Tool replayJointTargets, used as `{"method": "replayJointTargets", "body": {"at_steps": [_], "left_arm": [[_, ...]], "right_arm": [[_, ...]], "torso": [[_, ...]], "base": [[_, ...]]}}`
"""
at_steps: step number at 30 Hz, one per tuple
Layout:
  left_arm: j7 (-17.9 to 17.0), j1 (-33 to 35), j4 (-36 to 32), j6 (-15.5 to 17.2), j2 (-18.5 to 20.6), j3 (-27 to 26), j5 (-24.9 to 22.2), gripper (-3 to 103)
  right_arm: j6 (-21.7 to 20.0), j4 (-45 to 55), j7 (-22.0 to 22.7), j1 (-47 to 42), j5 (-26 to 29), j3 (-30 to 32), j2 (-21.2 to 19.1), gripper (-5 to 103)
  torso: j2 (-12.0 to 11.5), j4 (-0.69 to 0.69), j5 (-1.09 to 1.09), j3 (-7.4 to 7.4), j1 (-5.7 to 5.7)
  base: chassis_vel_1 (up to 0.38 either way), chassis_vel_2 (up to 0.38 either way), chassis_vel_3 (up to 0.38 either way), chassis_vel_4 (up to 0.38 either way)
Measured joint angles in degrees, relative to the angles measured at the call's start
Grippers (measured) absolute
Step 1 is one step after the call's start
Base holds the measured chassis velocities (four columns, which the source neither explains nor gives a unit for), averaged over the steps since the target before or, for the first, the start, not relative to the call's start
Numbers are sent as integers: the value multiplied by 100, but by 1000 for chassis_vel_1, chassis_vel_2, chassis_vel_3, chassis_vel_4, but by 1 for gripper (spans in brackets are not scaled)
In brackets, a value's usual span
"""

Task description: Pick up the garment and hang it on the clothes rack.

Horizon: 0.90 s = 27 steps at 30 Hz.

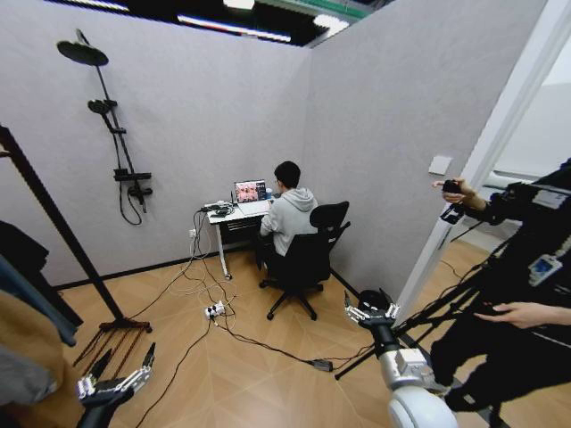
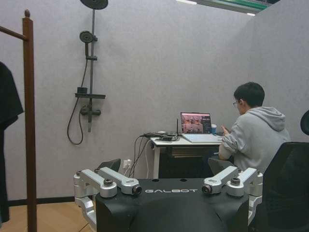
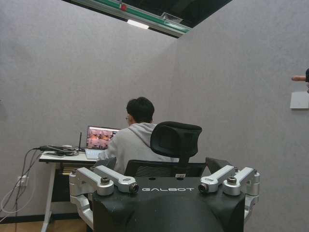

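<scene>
Head view: the left gripper [image 1: 120, 370] is seen low at the left edge, its fingers spread wide with nothing between them, above the wooden floor [image 1: 268, 374]. The right gripper [image 1: 372, 309] is held low on the right, also spread wide and empty, near a tripod [image 1: 419, 321]. The clothes rack [image 1: 62, 232] is found at the far left: a dark upright slants down to a slatted bottom shelf just beyond the left gripper. Dark, blue and tan clothing is crowded against the left edge beside the rack; which piece is the garment cannot be told from this view.

In the left wrist view, the rack's reddish-brown upright with its knob finial [image 2: 30, 121] is shown at one side, and a black garment [image 2: 7, 140] hangs from the bar just beside it, cut off by the frame edge. The left gripper's fingers [image 2: 118, 181] are seen parted and free of any object. A shower fixture [image 2: 89, 72] is mounted on the grey wall behind.

In the right wrist view, the right gripper's fingers [image 3: 116, 181] are likewise parted wide and empty, pointed toward a desk [image 3: 63, 157] and an office chair [image 3: 176, 140].
</scene>
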Motion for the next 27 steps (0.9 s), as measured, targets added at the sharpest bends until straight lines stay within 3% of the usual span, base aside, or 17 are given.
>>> {"method": "replayJointTargets", "body": {"at_steps": [27], "left_arm": [[-2,0,0,0,0,0,0,100]], "right_arm": [[-108,-23,3,132,-38,-110,24,100]], "torso": [[0,2,-2,0,0]], "base": [[257,-71,-59,259]]}}
